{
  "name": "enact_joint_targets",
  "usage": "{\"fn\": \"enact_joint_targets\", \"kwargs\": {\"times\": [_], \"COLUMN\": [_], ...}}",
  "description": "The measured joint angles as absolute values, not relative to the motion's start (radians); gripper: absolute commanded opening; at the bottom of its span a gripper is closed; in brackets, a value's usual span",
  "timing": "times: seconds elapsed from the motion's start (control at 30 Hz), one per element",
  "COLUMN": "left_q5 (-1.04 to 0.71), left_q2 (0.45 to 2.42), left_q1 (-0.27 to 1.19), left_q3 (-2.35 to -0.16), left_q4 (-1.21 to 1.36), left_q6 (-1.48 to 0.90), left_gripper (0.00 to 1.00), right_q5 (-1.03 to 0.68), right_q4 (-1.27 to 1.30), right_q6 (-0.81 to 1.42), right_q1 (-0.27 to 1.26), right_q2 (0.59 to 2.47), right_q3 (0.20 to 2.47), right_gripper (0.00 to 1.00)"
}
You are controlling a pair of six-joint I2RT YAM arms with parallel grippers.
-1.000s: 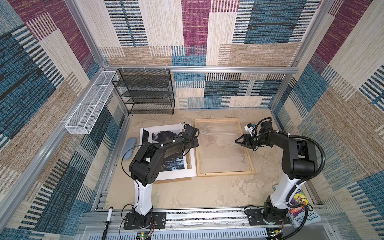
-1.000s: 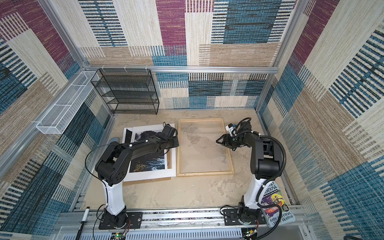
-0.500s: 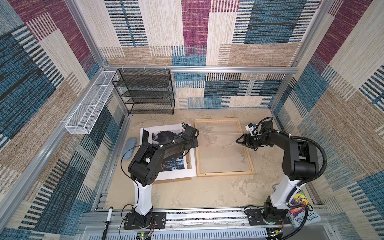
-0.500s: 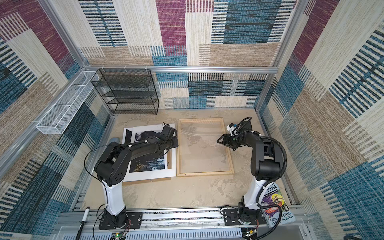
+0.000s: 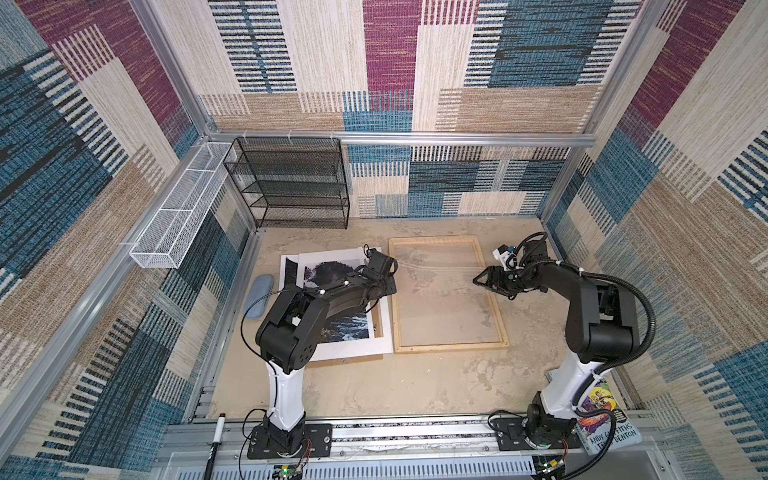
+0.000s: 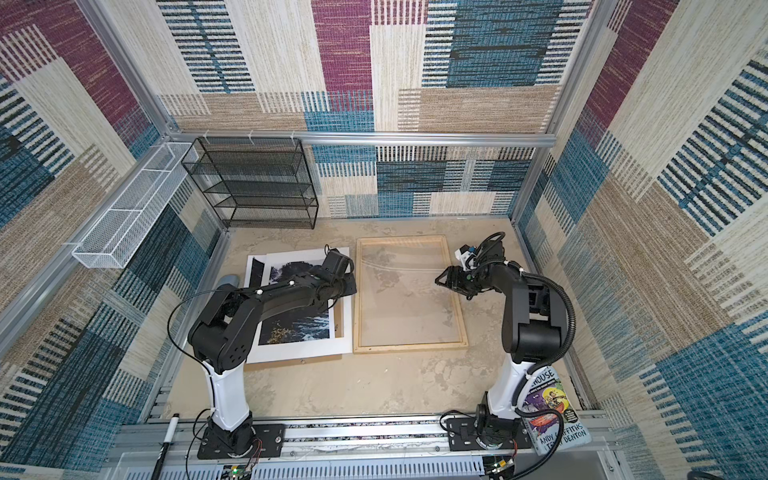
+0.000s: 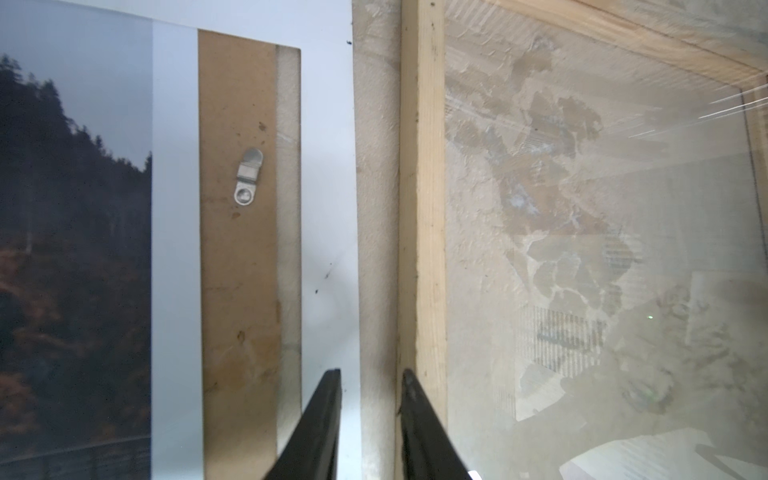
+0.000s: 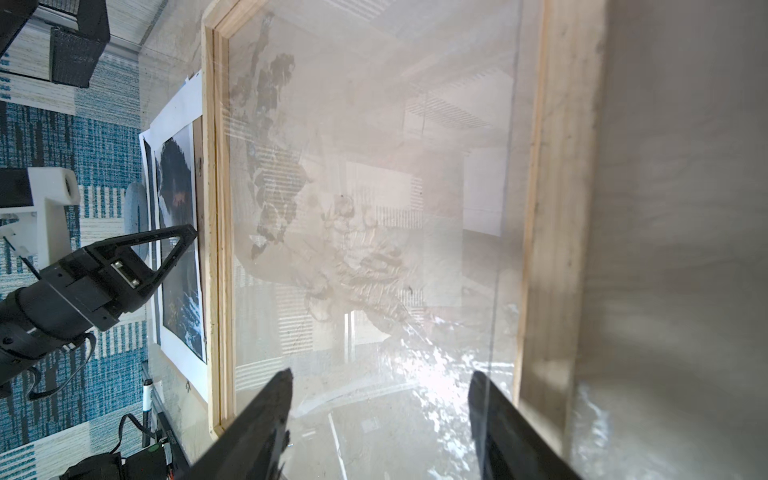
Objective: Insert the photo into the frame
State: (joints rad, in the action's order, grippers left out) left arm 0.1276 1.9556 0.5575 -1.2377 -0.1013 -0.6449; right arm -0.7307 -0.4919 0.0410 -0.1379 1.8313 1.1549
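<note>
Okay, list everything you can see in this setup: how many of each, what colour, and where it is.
photo: 1, dark landscape, flat on the table, left of the frame
mat board: 1, white, stacked with the photo
backing board: 1, brown, under the mat board
clip: 1, silver, on the backing board
frame: 1, pale wood with a clear pane, table centre
shelf rack: 1, black mesh, back wall
basket: 1, white wire, left wall
case: 1, grey-blue, left of the photo
marker: 1, black, front rail
book: 1, colourful, front right corner
table: 1, sandy beige
left gripper: 1, black, slightly open, between mat board and frame
right gripper: 1, black, open, over the frame
</note>
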Motion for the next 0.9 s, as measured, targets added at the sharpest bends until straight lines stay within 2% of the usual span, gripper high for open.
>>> {"fn": "enact_joint_targets", "kwargs": {"times": [0.4, 0.47, 0.9], "left_q5": [0.125, 0.125, 0.098], "left_q2": [1.95, 1.946, 1.945], "left_q1": [0.558, 0.558, 0.558], "left_q3": [-1.234, -1.232, -1.228], "left_q4": [-0.1, -0.096, -0.093], "left_q6": [-0.648, -0.648, -0.648], "left_gripper": [0.33, 0.33, 0.33], "right_q5": [-0.718, -0.715, -0.691], "right_q4": [-0.497, -0.497, -0.497], "right_q6": [0.044, 0.047, 0.059], "right_q1": [-0.158, -0.159, -0.17], "right_q2": [1.814, 1.813, 1.797], "right_q3": [1.168, 1.171, 1.176], "right_gripper": [0.74, 0.8, 0.79]}}
